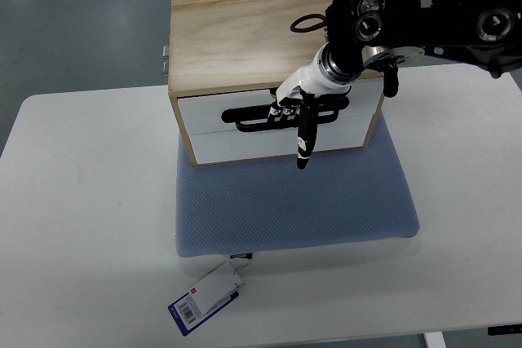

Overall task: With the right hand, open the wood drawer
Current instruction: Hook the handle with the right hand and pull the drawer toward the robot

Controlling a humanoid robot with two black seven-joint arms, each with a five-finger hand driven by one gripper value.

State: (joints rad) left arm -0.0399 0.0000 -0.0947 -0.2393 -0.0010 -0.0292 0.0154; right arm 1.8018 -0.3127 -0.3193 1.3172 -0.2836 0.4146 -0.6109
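One right hand (298,116) rests against the black handles (257,116) of the shut wood drawer (245,124); grip undeterminable.

Bright, even light is falling from overhead, washing the white worktop (90,201) to a flat, nearly featureless tone, while the grey floor (73,22) beyond its far edge is staying darker. Shadows are staying soft and short: a thin one is hugging the near edge of the blue cushion (294,209), and a faint one is sitting under the tag (208,299) at the near side. Focus is holding sharp across the frame, with small glints showing on the metal parts of the right arm (432,18).
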